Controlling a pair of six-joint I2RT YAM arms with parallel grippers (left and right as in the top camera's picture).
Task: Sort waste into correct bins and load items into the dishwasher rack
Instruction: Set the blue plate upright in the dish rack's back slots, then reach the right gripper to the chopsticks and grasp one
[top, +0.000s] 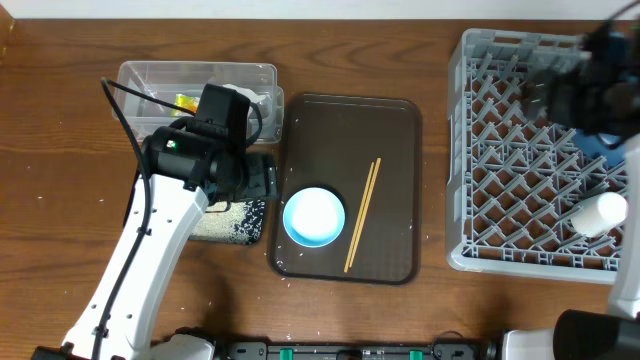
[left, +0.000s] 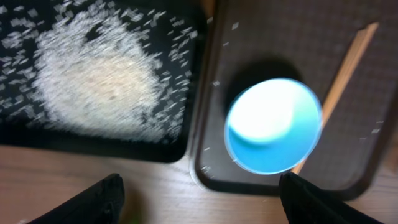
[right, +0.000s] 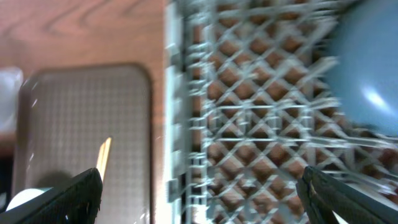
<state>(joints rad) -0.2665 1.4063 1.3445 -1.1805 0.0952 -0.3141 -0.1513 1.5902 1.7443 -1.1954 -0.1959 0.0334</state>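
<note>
The pale-blue bowl (top: 315, 216) and the wooden chopsticks (top: 362, 214) lie on the brown serving tray (top: 395, 120). The black tray (top: 240, 228) holds rice grains (left: 93, 74). The clear tub (top: 150, 75) holds the yellow-green wrapper (top: 185, 101) and the white tissue (top: 264, 100). My left gripper (top: 258, 178) is open and empty above the black tray's right edge, with the bowl (left: 273, 124) to its right. My right gripper (right: 202, 193) is open and empty over the left part of the grey rack (top: 470, 150). The rack holds the blue plate (right: 367, 74) and a white cup (top: 600, 213).
The rack (right: 249, 124) stands at the right table edge, close to the brown tray (right: 81, 124). The left arm's body covers part of the clear tub and black tray. Bare wooden table lies to the far left and along the front.
</note>
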